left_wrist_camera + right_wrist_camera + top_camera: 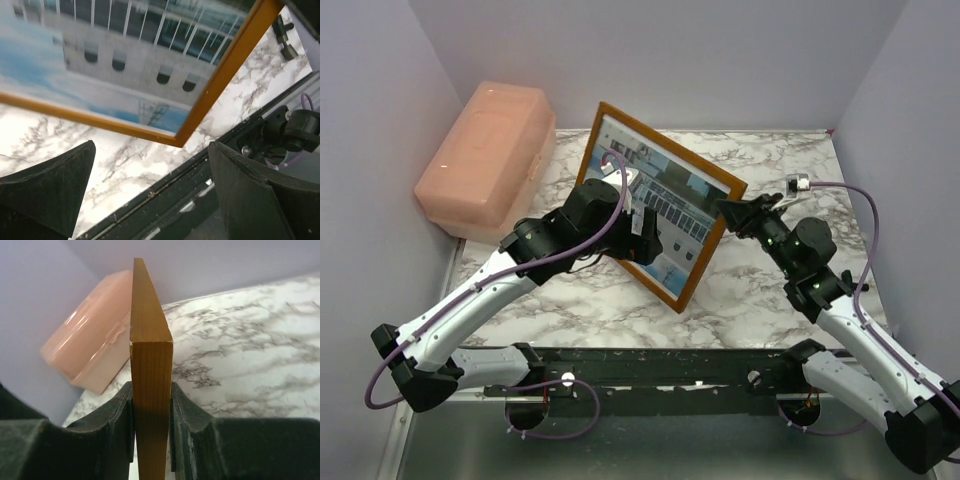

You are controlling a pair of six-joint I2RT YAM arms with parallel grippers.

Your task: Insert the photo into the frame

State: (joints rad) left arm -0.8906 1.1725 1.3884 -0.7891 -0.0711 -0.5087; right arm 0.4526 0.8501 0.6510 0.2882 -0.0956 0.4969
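Both matter: right hand clamps the tilted frame firmly; left hand, spread open, should take hold of the frame's edge, gently.

Both arms, left arm & right arm, have white shells on the long links w/ black joint housings, and bolt to a black rail at the near edge of the table. A purple cable runs along each, w/ slack loops nr the bases; the right one meets a small silver connector. Left end effector & right end effector are matte black, w/ two chunky wedge-shaped fingers each.
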